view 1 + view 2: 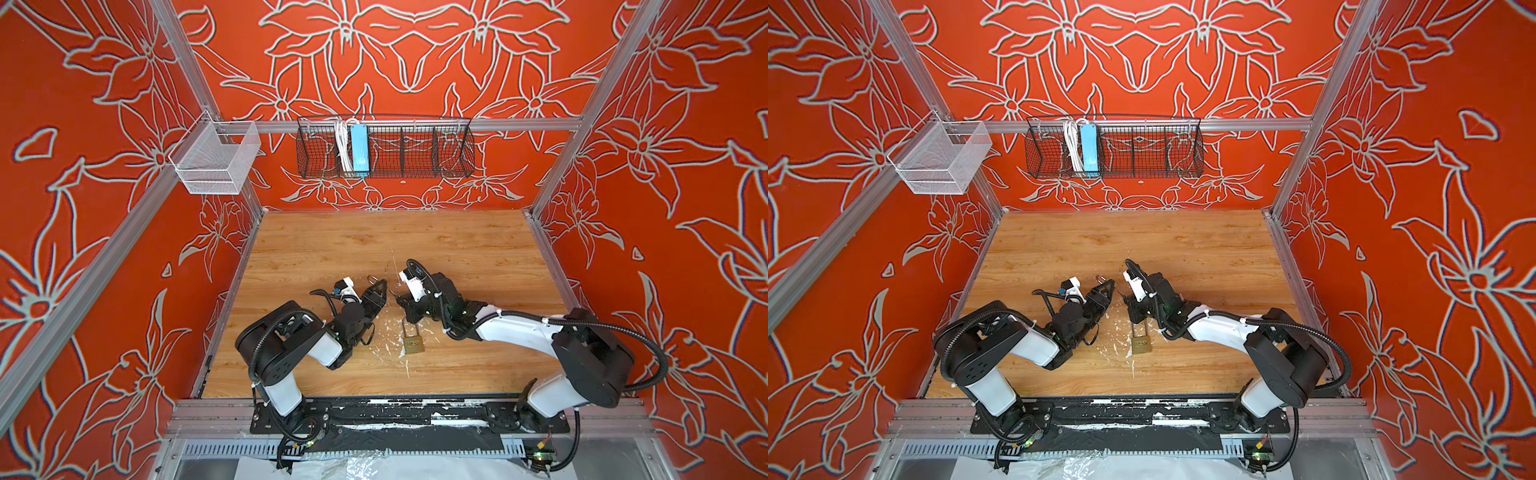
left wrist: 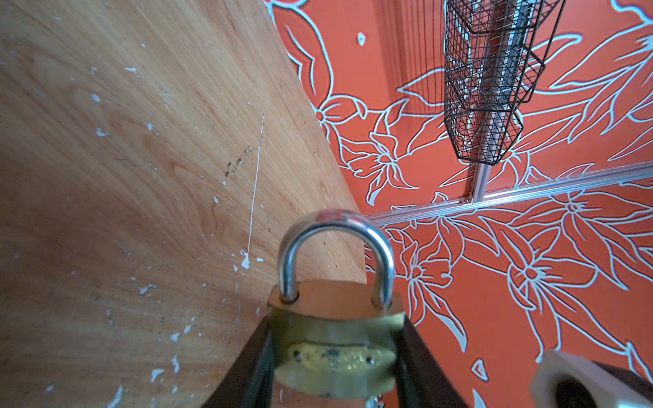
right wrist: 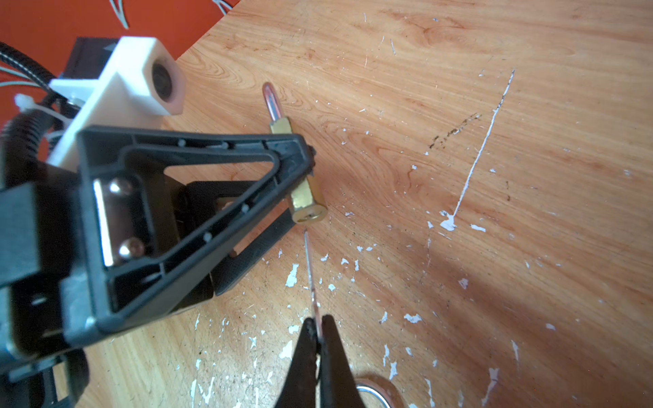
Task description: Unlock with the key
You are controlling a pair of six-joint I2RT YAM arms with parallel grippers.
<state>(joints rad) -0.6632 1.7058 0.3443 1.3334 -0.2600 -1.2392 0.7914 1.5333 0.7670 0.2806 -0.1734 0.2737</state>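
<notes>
Padlock (image 2: 335,339) pinched by left jaws; right jaws pressed together on key (image 3: 311,272), at padlock's three o'clock, tip beside keyhole (image 3: 308,215).

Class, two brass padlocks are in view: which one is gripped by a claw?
The short-shackled padlock, clamped in the left claw, off the table. The long-shackled padlock lies flat on it, in no claw.

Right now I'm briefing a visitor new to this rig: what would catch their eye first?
Red walls with pale flower outlines enclose everything. Mid-table, the left hand clamps a small brass padlock while the right hand pinches a thin key aimed at its keyhole. A second padlock with a long shackle lies flat on the wooden table nearby.
</notes>
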